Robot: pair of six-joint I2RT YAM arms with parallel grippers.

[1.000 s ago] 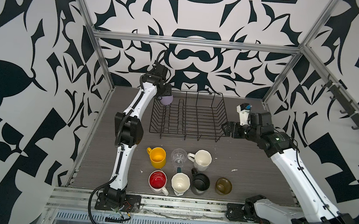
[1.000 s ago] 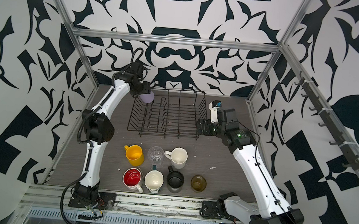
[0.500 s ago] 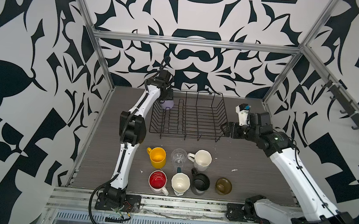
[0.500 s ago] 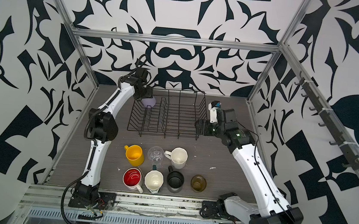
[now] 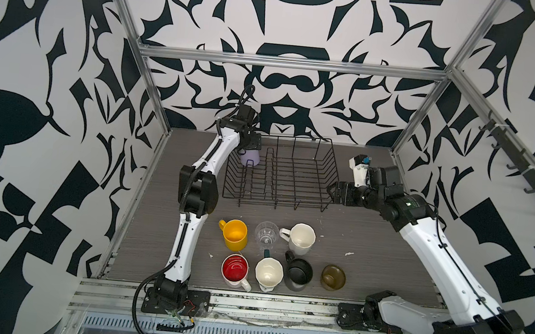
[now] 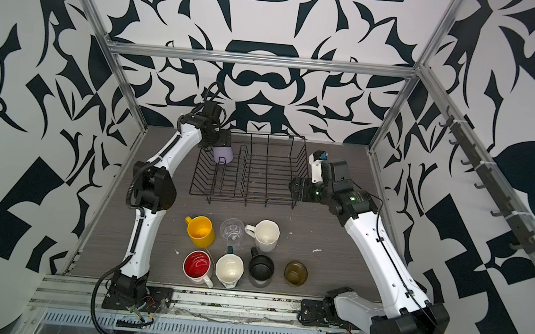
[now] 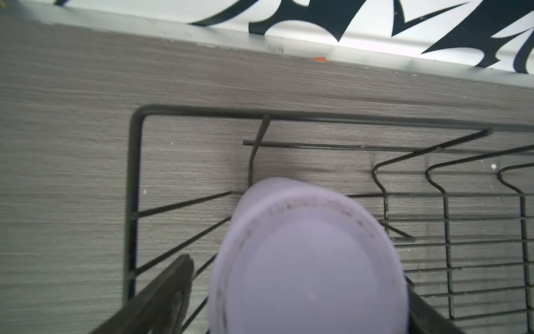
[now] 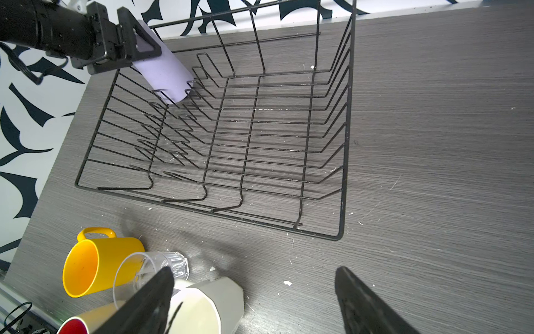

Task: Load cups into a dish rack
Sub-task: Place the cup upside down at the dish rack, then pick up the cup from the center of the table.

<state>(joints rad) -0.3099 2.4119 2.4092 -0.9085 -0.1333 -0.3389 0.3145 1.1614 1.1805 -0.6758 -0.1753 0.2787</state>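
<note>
The left gripper [image 5: 250,148] is hovering over the upper left corner of the dish rack [image 5: 276,201] in both top views, with the lilac tumbler [image 5: 249,158] sitting between its jaws. The tumbler is pointing mouth down and leaning, its rim resting among the upright prongs, its flat base facing up toward the wrist. In the left wrist view one of the fingers [image 7: 161,292] is standing clear of the tumbler's wall, with rack wire and table showing through the gap. The opposite finger is lying just beside the wall, and I cannot tell whether it is touching. So the jaws are spreading around the cup rather than clamping it.

The right gripper [image 5: 332,191] is hanging just beside the rack's right wall, its jaws standing wide with nothing between them.

The seven other cups are waiting on the table [image 5: 368,251] below the rack in two rows. The upper row is showing the yellow mug [image 5: 235,235], clear glass [image 5: 266,234] and white faceted mug [image 5: 301,239]. The lower row is showing the red-inside white mug [image 5: 235,269], teal cream-inside mug [image 5: 268,273], black mug [image 5: 297,272] and olive-brown cup [image 5: 333,277].
</note>
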